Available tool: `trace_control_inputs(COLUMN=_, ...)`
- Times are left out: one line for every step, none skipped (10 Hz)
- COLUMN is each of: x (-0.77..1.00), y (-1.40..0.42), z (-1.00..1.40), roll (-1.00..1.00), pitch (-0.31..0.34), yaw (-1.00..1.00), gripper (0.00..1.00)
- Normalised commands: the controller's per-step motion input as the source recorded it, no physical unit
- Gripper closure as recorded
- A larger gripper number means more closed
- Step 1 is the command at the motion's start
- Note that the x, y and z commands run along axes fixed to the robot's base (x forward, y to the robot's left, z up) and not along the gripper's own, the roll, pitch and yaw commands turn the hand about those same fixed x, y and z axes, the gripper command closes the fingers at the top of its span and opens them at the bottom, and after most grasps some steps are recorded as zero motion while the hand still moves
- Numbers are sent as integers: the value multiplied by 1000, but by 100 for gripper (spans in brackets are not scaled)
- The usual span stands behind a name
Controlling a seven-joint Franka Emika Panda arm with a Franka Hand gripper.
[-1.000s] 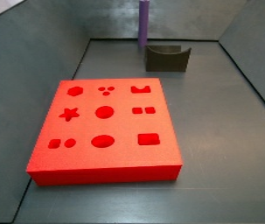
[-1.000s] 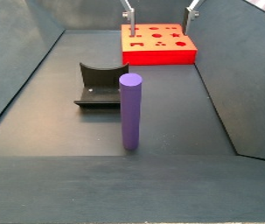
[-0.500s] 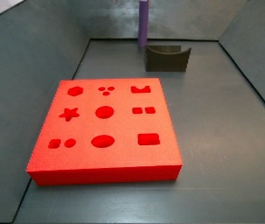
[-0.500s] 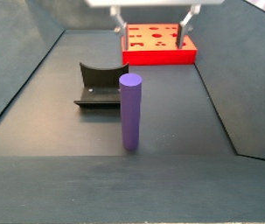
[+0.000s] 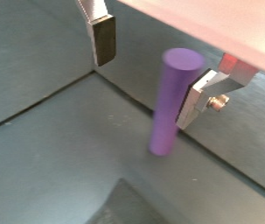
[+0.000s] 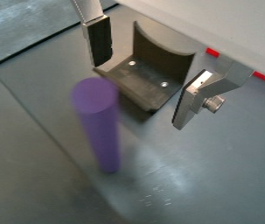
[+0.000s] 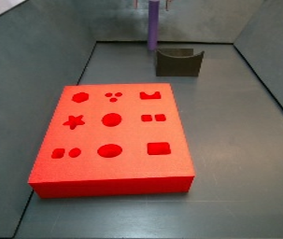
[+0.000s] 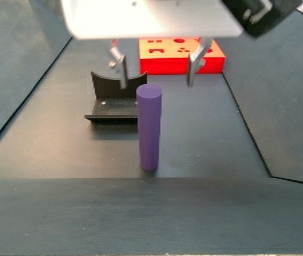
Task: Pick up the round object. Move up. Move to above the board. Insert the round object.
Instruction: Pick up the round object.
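In a side view the gripper point(image 8: 157, 58) hangs wide open, its body partly hiding the red board point(image 8: 181, 52) behind. One purple round object point(image 8: 148, 128) stands upright on the floor, unheld, just in front of the single dark fixture point(image 8: 111, 96).

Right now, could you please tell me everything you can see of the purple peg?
The purple peg is a long, slim, matte cylinder with a flat round top, standing upright on the dark floor near the grey fixture, far from the red board. It stands outside the open gripper's jaws, though contact is unclear.
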Motion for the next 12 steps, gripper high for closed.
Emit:
trace_control_inputs(x=0, y=509, z=-206, roll=-279, pitch=-19, yaw=-246, gripper=0)
trace_control_inputs(x=0, y=497, z=-214, roll=-276, pitch=-59, yaw=-249, gripper=0)
trace_control_inputs(x=0, y=469, z=-269, roll=-224, pitch=-60, yaw=-229, gripper=0)
trace_control_inputs(x=9, y=237, z=-283, roll=-119, pitch=-40, yaw=-140, gripper=0)
trace_control_inputs(x=131, y=160, z=-303, roll=-169, pitch=-60, yaw=-120, gripper=0)
trace_control_inputs(x=31, y=69, z=-37, roll=-99, pitch=0, yaw=-146, gripper=0)
trace_control_inputs(x=0, y=0, z=0, roll=13, pitch=0, yaw=0, gripper=0)
trace_control_inputs(x=0, y=0, z=0, roll=0, pitch=0, yaw=0, gripper=0)
trace_control_inputs(x=0, y=0, z=0, roll=0, pitch=0, yaw=0, gripper=100)
trace_control_inputs(x=0, y=0, z=0, roll=0, pitch=0, yaw=0, gripper=100)
trace_control_inputs(x=0, y=0, z=0, roll=0, pitch=0, yaw=0, gripper=100)
trace_control_inputs(x=0, y=0, z=0, roll=0, pitch=0, yaw=0, gripper=100)
